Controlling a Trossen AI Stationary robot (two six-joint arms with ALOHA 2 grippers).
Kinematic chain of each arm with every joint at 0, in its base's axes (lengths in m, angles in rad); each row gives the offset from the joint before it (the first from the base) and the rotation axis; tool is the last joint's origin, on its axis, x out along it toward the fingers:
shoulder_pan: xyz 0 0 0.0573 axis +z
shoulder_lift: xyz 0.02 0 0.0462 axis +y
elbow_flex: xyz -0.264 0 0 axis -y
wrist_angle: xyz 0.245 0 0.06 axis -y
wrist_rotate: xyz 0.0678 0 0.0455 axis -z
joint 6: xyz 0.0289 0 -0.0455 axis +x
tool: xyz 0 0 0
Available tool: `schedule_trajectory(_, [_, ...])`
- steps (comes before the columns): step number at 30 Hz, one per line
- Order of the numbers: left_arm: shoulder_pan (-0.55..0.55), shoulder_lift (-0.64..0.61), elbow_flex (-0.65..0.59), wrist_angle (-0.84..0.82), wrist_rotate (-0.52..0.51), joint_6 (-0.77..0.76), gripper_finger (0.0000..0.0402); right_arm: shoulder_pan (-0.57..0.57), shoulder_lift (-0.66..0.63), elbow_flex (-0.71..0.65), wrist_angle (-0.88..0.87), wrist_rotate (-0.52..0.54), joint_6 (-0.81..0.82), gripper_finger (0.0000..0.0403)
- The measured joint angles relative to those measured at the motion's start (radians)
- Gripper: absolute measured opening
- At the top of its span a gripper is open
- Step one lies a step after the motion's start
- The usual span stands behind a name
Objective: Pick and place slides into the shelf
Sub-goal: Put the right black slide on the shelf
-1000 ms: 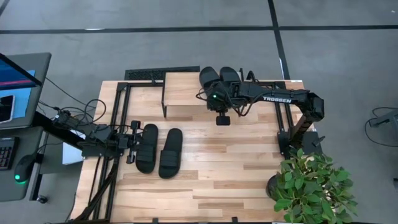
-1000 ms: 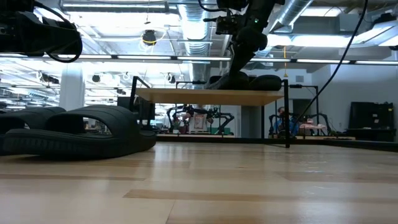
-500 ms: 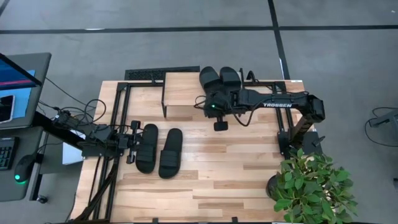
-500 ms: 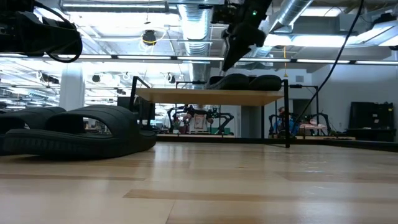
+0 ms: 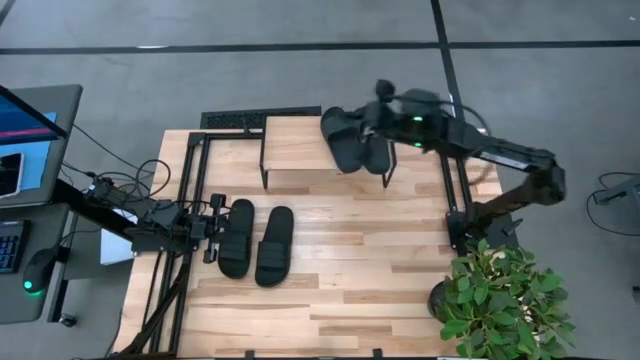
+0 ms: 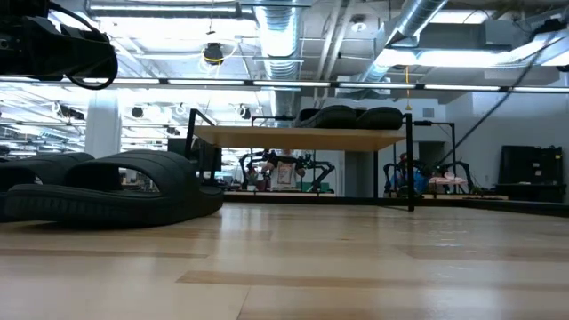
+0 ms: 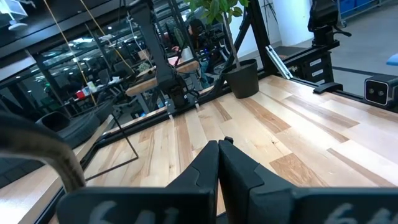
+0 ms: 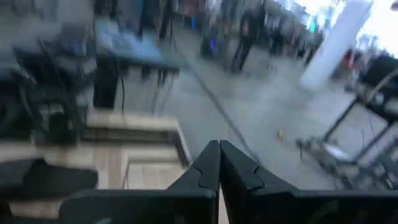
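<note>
Two slides lie side by side on the right end of the shelf, at the table's far edge. The right gripper is raised above the slides on the shelf, fingers pressed together and empty (the slides lie below it, not touching). The other two slides rest on the table, left of centre. The left gripper, fingers together and empty, is held well above the leftmost slide.
</note>
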Motion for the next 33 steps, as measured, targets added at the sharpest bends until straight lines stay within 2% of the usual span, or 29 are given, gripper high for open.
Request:
schedule_trajectory(4, [0.0,0.0,0.0,0.0,0.0,0.0,0.0,-0.011,-0.119,-0.185,0.148,-0.023,0.027,0.0])
schedule_trajectory(9, [0.0,0.0,0.0,0.0,0.0,0.0,0.0,-0.016,-0.224,-0.331,0.17,0.011,0.027,0.0])
schedule_trajectory(22, [0.0,0.0,0.0,0.0,0.0,0.0,0.0,-0.057,-0.495,-0.502,0.164,-0.001,0.079,0.0])
schedule_trajectory(33, [0.0,0.0,-0.003,0.023,0.005,0.021,0.0,0.019,-0.62,-0.579,0.149,-0.001,0.155,0.0])
